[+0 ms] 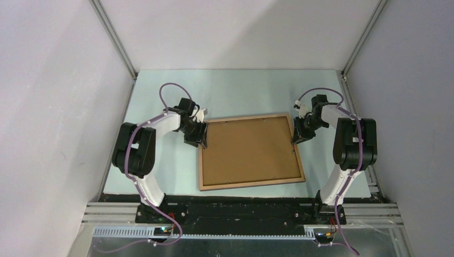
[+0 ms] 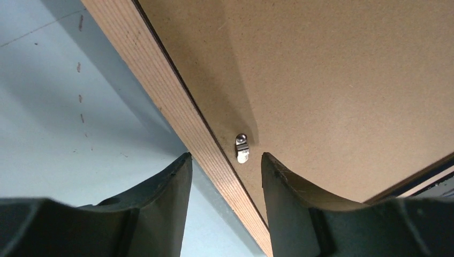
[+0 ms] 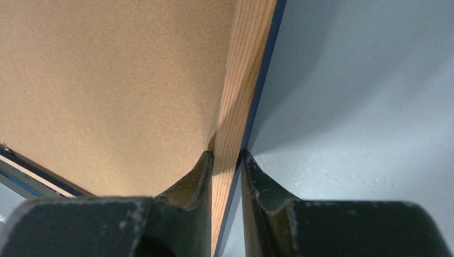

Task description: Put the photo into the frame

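Flanked a thin-railed rectangular wood-brown picture frame (image 1: 251,183) at centre of the top view from both sides.

At left, straddled the frame's left rail near its upper corner with the black left gripper (image 1: 194,138), fingers apart, a small silver metal clip (image 2: 242,147) in the gap. Mid-picture, showed wood face down, slightly skewed on the pale blue-green table (image 1: 160,166), filled by a solid brown backing board (image 1: 249,150). At right, pinched the right rail in the black right gripper (image 1: 297,135), closed tight on the wood.
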